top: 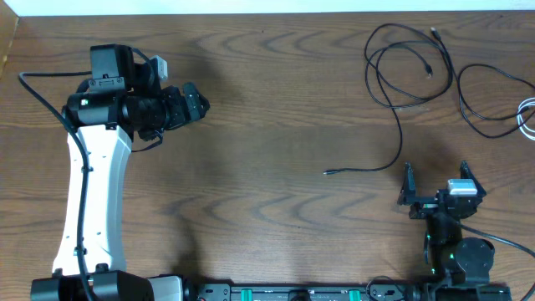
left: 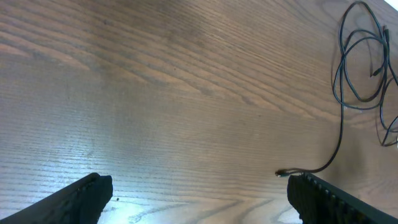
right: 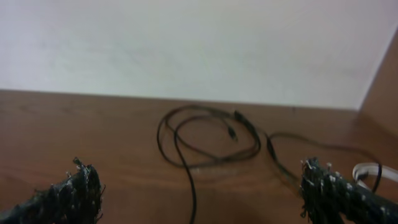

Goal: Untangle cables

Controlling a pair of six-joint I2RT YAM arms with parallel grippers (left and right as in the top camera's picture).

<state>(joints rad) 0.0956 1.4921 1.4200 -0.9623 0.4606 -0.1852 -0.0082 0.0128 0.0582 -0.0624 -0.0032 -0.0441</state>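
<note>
A black cable [top: 399,142] lies looped at the table's far right, and its tail runs down to a plug end near the middle. A second black cable [top: 489,134] curves to its right. A white cable [top: 527,117] shows at the right edge. My left gripper [top: 194,104] is open and empty at the upper left, far from the cables. In the left wrist view the gripper [left: 199,205] is open, with the black cable [left: 339,137] ahead on the right. My right gripper [top: 438,178] is open and empty below the loops. In the right wrist view it [right: 205,199] faces the black cable [right: 186,168].
The white cable [right: 367,171] peeks in behind my right finger in the right wrist view. A pale wall [right: 199,43] rises behind the table's far edge. The robot base rail [top: 292,293] runs along the front edge.
</note>
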